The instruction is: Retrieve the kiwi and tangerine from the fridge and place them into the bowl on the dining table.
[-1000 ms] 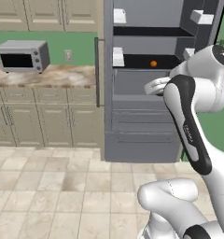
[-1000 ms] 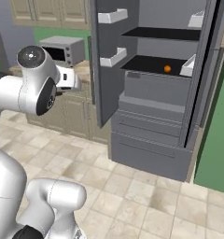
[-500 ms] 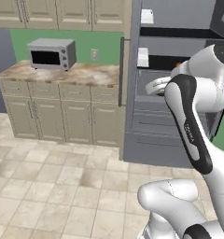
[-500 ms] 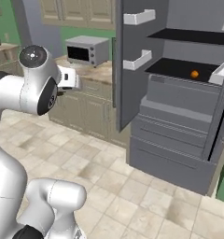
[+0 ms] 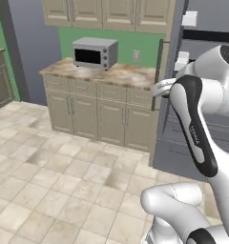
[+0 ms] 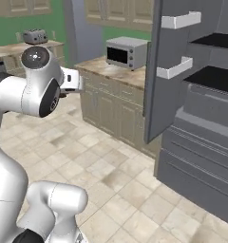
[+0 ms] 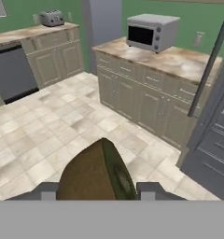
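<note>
Our end effector [image 7: 96,192] is clamped on the brown kiwi half [image 7: 96,172], its green cut face turned sideways, held above the tiled floor [image 7: 53,126]. Beyond it we see a silver microwave [image 7: 152,31] on the marbled desk [image 7: 174,58], and the slate-grey fridge [image 6: 201,123] standing open at right.

One kiwi [image 7: 97,172], one microwave [image 5: 94,53], one toaster [image 7: 51,18], one fridge [image 6: 201,114].

The kiwi [image 7: 97,172] between the fingertips [image 7: 45,192] is cut off below, so its underside and the fingers' contact stay hidden. The fridge [image 6: 201,118] runs off the right edge in the right base view, its upper shelves too dark to read. The arm covers much of it in the left base view.
</note>
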